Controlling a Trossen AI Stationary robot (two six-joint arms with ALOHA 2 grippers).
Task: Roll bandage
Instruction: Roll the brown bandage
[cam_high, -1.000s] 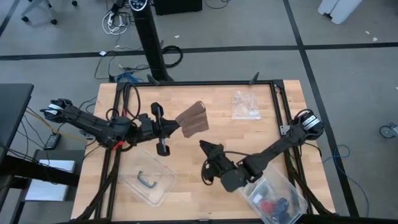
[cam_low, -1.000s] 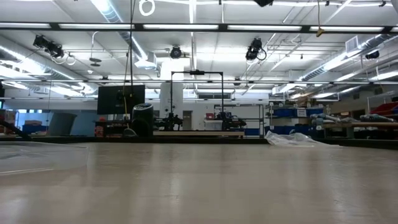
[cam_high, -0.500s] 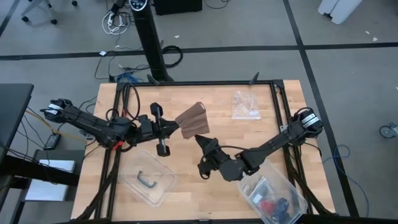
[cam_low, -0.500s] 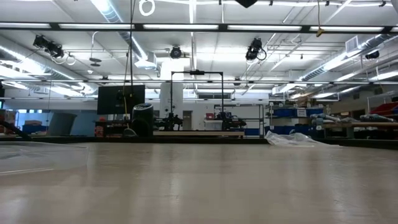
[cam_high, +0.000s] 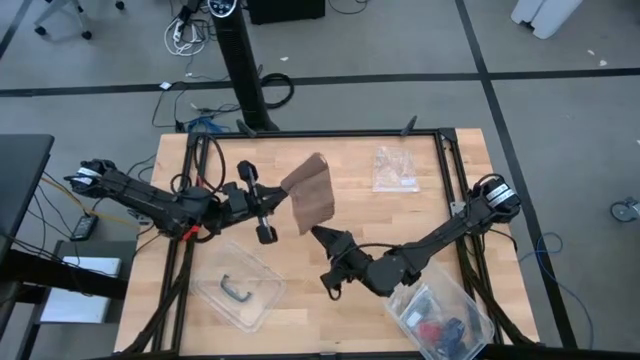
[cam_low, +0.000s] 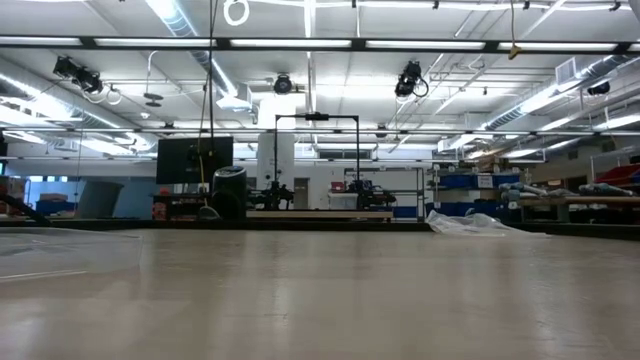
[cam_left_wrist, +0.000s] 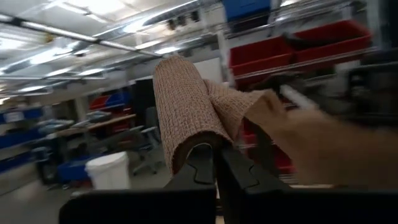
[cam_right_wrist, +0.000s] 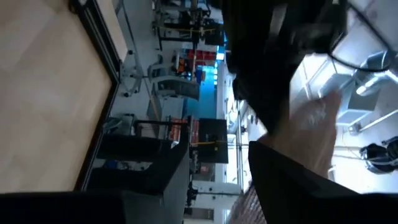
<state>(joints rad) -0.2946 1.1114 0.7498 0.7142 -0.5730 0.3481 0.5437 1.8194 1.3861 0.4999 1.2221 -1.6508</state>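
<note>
The brown bandage (cam_high: 310, 198) is held above the middle of the table as a broad strip. It also shows in the left wrist view (cam_left_wrist: 186, 106), folded over at the fingers. My left gripper (cam_high: 280, 196) is shut on its left end. My right gripper (cam_high: 326, 258) is open just near of the strip, with one fingertip (cam_high: 320, 233) at the strip's lower end. The low view shows neither arm nor the bandage. My left gripper pinches the bandage's folded end (cam_left_wrist: 200, 148) between its two fingers, several layers together. The fingers come roughly level from the table's left. The strip is lifted clear of the table and stretches away from the fingers toward the right and near side. My right gripper has one finger at the strip's lower end (cam_high: 317, 226); I cannot tell whether it touches.
A clear plastic tub with a black handle piece (cam_high: 240, 290) lies at the near left. A clear bin with small items (cam_high: 445, 318) stands at the near right. A clear plastic bag (cam_high: 395, 168) lies at the far right.
My left gripper has turned a little, and the bandage has swung with it: the strip now looks longer and reaches farther toward the near edge. My right gripper has risen a little.
</note>
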